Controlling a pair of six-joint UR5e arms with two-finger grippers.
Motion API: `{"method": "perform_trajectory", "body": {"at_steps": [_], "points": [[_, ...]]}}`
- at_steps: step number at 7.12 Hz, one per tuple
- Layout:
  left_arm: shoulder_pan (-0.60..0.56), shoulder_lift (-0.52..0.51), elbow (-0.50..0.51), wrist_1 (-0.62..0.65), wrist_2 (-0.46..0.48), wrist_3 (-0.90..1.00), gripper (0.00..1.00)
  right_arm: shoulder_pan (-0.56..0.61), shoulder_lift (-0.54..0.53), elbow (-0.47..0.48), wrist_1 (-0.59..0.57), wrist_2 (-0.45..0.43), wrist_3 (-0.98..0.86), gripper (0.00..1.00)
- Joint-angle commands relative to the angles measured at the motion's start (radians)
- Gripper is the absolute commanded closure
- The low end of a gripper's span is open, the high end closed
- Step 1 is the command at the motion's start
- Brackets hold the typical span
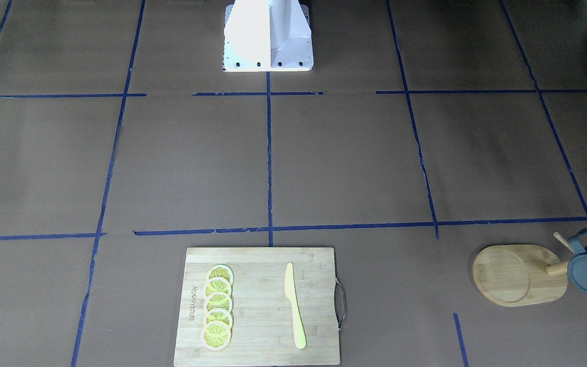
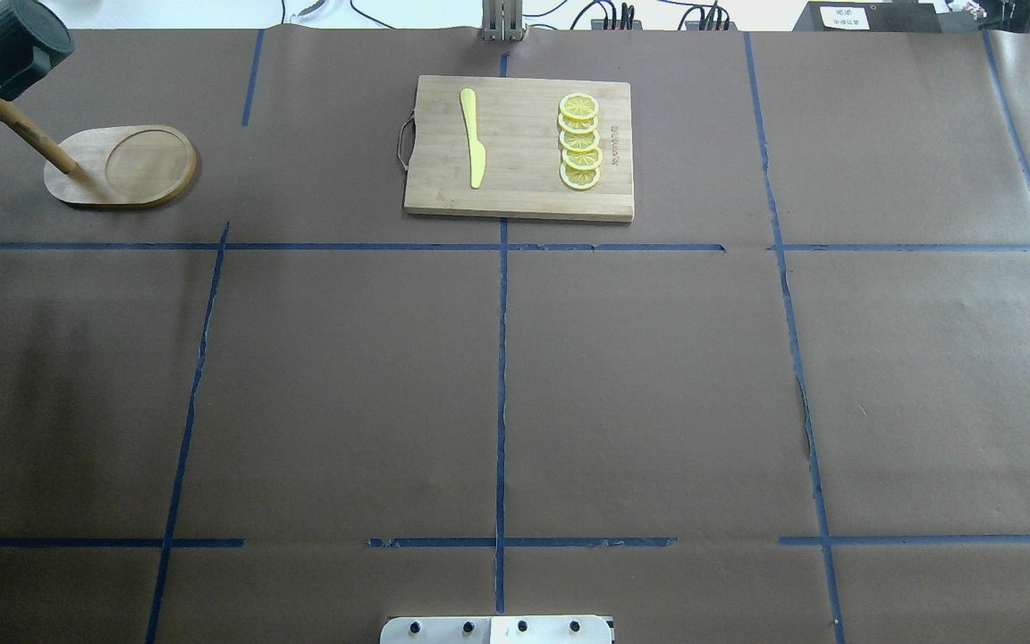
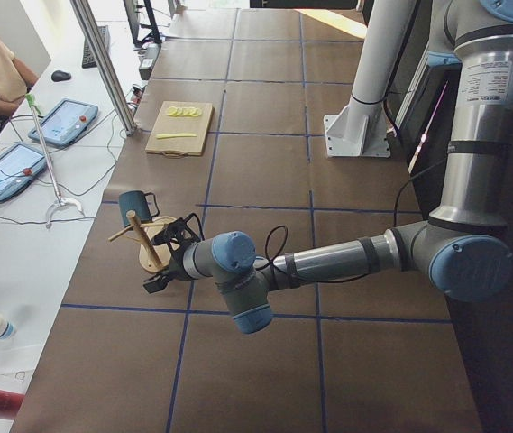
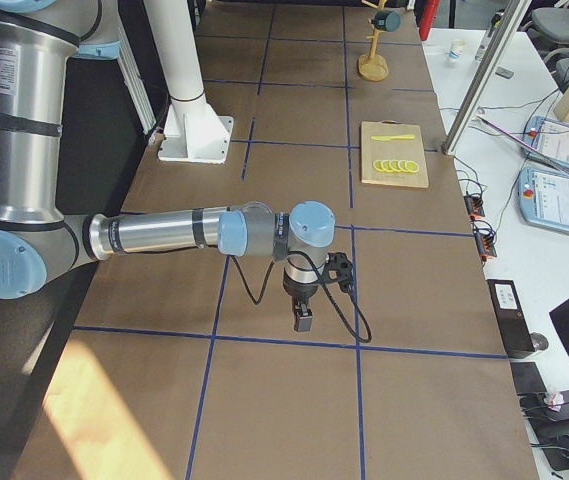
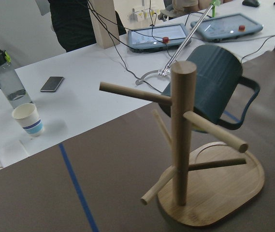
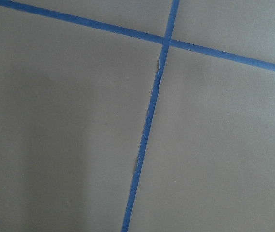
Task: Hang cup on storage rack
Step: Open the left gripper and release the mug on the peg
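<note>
The cup (image 5: 209, 87) hangs clear of the desk (image 2: 640, 385) on an upper peg of the storage rack (image 5: 181, 140). It is tilted, and the rack stands at the far corner on my left. My left jaws are near the rack and face it; my right jaws point down at bare paper mid-desk. Both pairs stand wide open. The cutting board (image 2: 524, 192) carries a yellow knife (image 2: 473, 139) and lemon slices (image 2: 579, 143).

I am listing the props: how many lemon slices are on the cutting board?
5 lemon slices, in one overlapping row on the right half of the cutting board in the overhead view, right of the yellow knife. None seems hidden.
</note>
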Motion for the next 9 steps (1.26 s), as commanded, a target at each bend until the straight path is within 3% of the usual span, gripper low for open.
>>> {"method": "perform_trajectory", "body": {"at_steps": [1, 3, 4, 5, 6, 8, 9], "points": [[-0.017, 0.001, -0.073, 0.339, 0.136, 0.301, 0.00, 0.001, -0.002, 0.000, 0.000, 0.002, -0.002, 0.00], [-0.044, -0.011, -0.093, 0.737, 0.130, 0.302, 0.00, 0.000, -0.002, 0.000, 0.000, 0.000, -0.006, 0.00], [-0.049, -0.029, -0.116, 0.972, 0.092, 0.212, 0.00, 0.001, -0.002, 0.000, 0.000, 0.000, -0.005, 0.00], [-0.063, -0.017, -0.148, 1.089, -0.133, 0.047, 0.00, 0.001, -0.002, 0.000, 0.000, 0.000, -0.005, 0.00], [-0.069, -0.013, -0.153, 1.163, -0.243, 0.003, 0.00, 0.000, -0.002, 0.000, 0.000, -0.002, -0.005, 0.00], [-0.069, -0.013, -0.238, 1.370, -0.256, 0.004, 0.00, 0.000, -0.002, 0.000, 0.000, 0.000, -0.005, 0.00], [-0.070, 0.028, -0.284, 1.376, -0.259, 0.009, 0.00, 0.001, -0.002, 0.000, 0.000, 0.000, -0.003, 0.00]]}}
